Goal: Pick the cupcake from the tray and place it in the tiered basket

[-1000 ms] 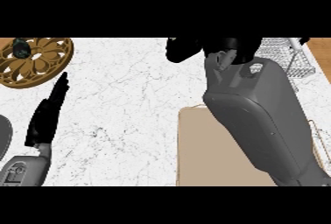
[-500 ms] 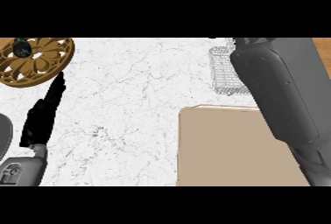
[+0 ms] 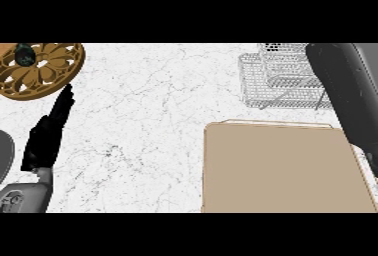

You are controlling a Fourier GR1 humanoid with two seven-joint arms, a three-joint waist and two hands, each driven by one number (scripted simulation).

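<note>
Head view: tan tray (image 3: 280, 170) lies bare beside wire tiered basket (image 3: 277, 75).

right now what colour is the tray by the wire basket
Plain tan-beige, with no pattern. The tray shows best in the head view, just below the tiered basket.

Counter (image 3: 155, 100): everything is borne on its top.
Tray (image 3: 280, 170): placed at 4 o'clock from the middle, reaching the lower edge.
Tiered basket (image 3: 277, 77): set at 2 o'clock, just behind the tray.
Trivet (image 3: 40, 70): laid at 10 o'clock, well apart from the basket.
Right forearm (image 3: 347, 90): seen at 3 o'clock, over the basket's right side.
Left hand (image 3: 48, 132): found at 9 o'clock, just before the trivet.
</note>
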